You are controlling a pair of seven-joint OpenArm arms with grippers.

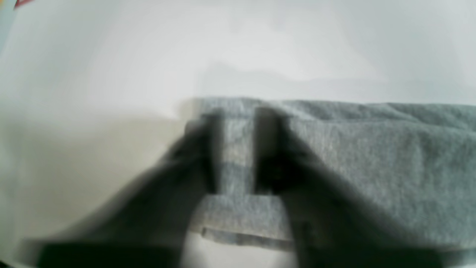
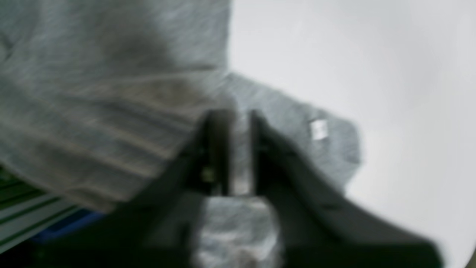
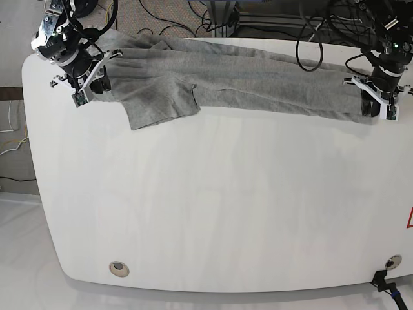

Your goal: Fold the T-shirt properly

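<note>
The grey T-shirt [image 3: 245,77] lies stretched in a long band along the far edge of the white table [image 3: 213,206]. One sleeve [image 3: 158,103] spreads toward the front at the left. My left gripper [image 3: 373,103] is closing on the shirt's right end, and the left wrist view shows a fabric strip [image 1: 238,167] between the left gripper's still-open fingers. My right gripper [image 3: 97,84] is closing on the shirt's left end. In the right wrist view, cloth [image 2: 111,93] sits in the right gripper [image 2: 240,123], with a small white tag [image 2: 318,129] beside it.
Cables [image 3: 193,26] and dark equipment lie beyond the table's far edge. Two round fittings [image 3: 119,268] [image 3: 392,261] sit near the front edge. A red mark [image 3: 409,219] shows at the right edge. Bare white tabletop extends in front of the shirt.
</note>
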